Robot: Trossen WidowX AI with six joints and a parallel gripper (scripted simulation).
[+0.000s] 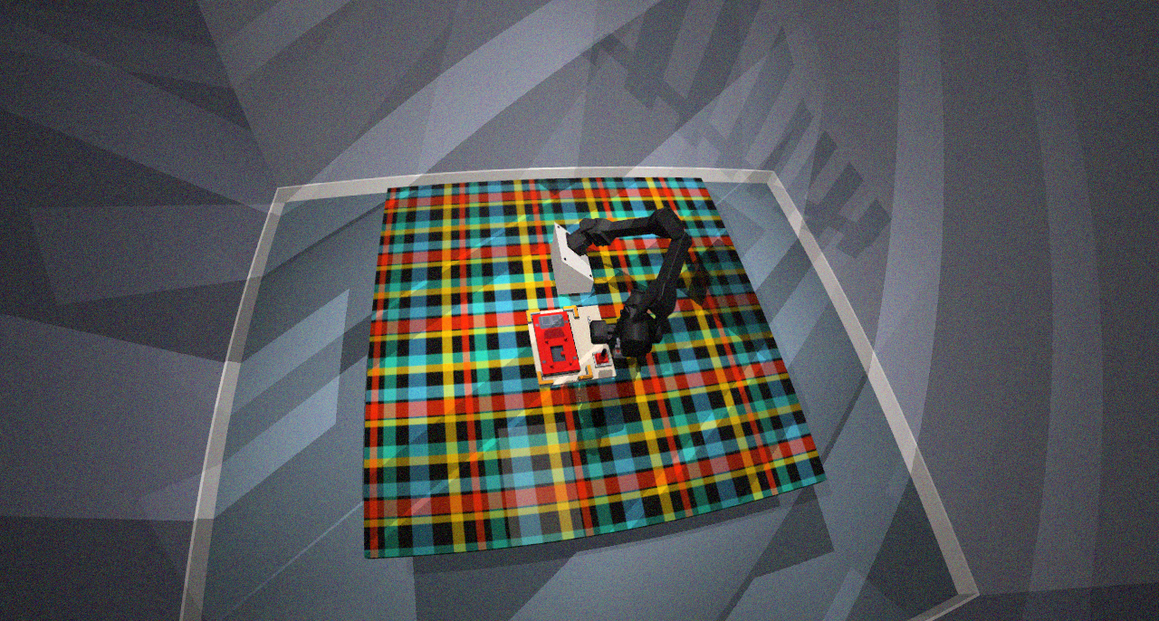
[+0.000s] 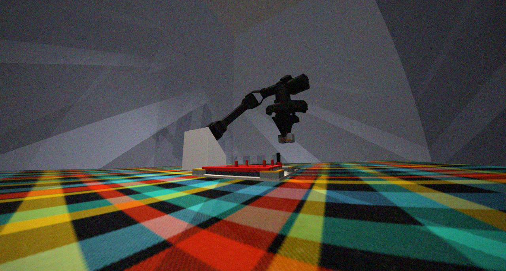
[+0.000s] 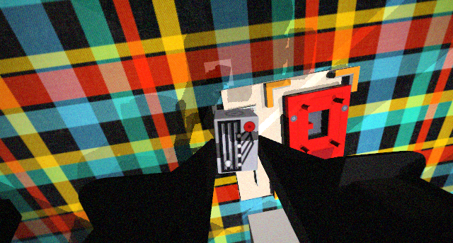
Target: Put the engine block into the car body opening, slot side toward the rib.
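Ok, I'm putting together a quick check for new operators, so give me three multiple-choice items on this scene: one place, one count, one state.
1. Where is the engine block?
A in the opening
B on the plaid cloth
C above the plate, in the air

2. How many upright pegs stand on the red car body?
A two
B four
C seven

3. How is the end effector?
A shut on the block
B wide open
C shut on nothing

1 C: the exterior view shows the engine block raised.
2 B: four pegs stand around the opening in the car body.
3 A: the end effector's fingers flank the block.
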